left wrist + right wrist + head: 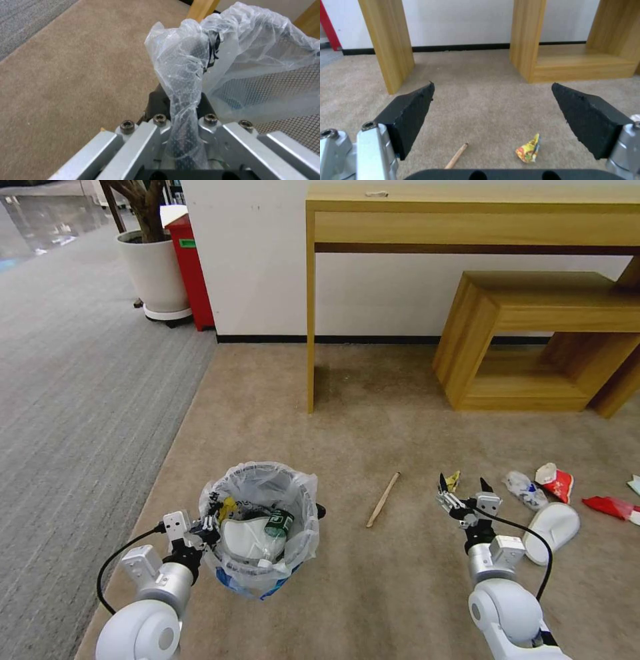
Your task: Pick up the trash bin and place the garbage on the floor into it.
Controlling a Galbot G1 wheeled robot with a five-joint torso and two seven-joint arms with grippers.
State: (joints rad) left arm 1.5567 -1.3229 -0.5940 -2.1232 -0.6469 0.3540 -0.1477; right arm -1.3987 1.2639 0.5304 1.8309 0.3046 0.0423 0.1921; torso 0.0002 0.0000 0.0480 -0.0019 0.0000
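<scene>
**Bin held at the rim on the left, right gripper spread over the litter**

The left gripper [212, 524] reaches forward from the robot's left, its fingers clenched on the rim of the small round black wire-mesh trash bin [260, 527] with its crinkly clear plastic liner. In the left wrist view the bunched liner [186, 82] runs between the closed jaws. Inside the bin lie a white slipper [245, 537] and a plastic bottle with a green label [275, 532].

The right gripper [462, 492] stretches forward and low on the right, black fingers [410, 120] spread wide, holding nothing. Beneath it on the beige carpet [373, 420] sits a small yellow printed wrapper [529, 149]; a thin wooden stick [383, 499] lies between gripper and bin. To the right lie another white slipper [552, 529], a crumpled clear plastic bag and red wrappers [555, 481].

Beyond stand a light wooden table [467, 220] and a low wooden bench [533, 333].
</scene>
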